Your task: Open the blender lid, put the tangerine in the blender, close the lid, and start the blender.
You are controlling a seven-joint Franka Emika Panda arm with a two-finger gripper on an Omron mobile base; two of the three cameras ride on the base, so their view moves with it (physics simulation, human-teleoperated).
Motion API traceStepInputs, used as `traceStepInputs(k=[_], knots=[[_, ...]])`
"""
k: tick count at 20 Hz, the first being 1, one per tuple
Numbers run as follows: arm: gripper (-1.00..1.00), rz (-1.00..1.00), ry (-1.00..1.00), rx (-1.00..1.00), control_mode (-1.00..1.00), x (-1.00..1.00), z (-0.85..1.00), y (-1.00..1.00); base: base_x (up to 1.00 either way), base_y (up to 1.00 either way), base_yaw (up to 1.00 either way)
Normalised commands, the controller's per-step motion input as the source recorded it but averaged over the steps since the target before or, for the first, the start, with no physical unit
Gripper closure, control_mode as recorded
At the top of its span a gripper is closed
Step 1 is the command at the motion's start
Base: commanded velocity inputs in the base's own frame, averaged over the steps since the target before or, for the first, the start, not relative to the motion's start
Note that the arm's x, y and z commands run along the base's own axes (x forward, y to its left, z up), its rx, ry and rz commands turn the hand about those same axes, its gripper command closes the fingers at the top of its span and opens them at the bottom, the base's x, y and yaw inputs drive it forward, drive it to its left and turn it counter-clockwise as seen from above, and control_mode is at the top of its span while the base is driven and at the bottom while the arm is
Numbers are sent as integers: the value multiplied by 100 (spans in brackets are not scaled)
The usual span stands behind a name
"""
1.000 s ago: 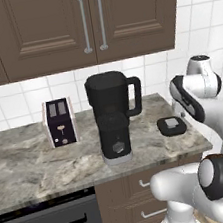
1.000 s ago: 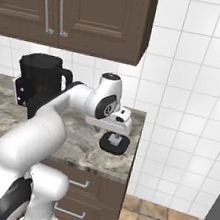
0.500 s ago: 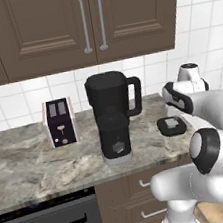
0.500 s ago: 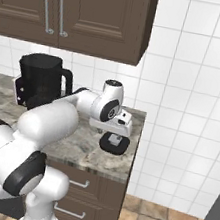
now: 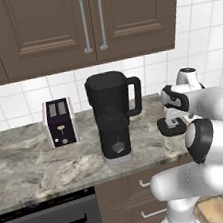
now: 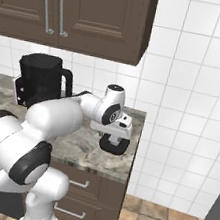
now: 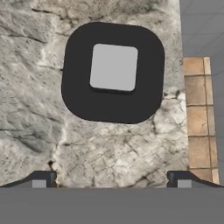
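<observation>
Figure: lid set down, jug uncovered. You see the blender lid (image 7: 113, 72) lying flat on the stone counter (image 5: 35, 165), grey cap up, off to the handle side of the blender (image 5: 113, 114) and near the counter's end, where the floor tiles begin. The gripper (image 7: 111, 179) hovers above the lid with its jaws spread wide and nothing between them; its two tips frame bare counter just short of the lid.

What has changed: over the last second the lid has kept its place on the counter, while the arm has folded closer over it, the elbow swinging in front of the base cameras. The jaws have stayed wide throughout. Read this as the open hand coming down to grasp the lid.

What that means for you: the first step, opening the blender, looks done; the jug's mouth stands uncovered in the left base view. Grasping the lid comes next, then re-seating the lid and turning the front knob (image 5: 117, 147). The fruit cannot be made out in these views, so its place is unknown to you from here.

Surroundings: a two-slot toaster (image 5: 60, 122) stands on the far side of the blender from the lid, well apart. Wall cabinets (image 5: 85, 21) hang above the blender. The jug's side handle points toward the lid and the arm; judge it the nearest thing to clip when you swing back.
</observation>
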Motion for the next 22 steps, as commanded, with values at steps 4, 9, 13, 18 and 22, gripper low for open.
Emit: traceStepInputs(k=[4,9,13,18,22], knots=[[-100,4,0,3,-100,20,-13,0,0,0,0],[-100,4,0,3,-100,25,-14,0,0,0,0],[-100,4,0,2,-100,26,-18,0,0,0,0],[-100,3,0,1,-100,24,-18,-1,0,0,0],[-100,3,0,0,-100,23,-19,-1,0,0,0]])
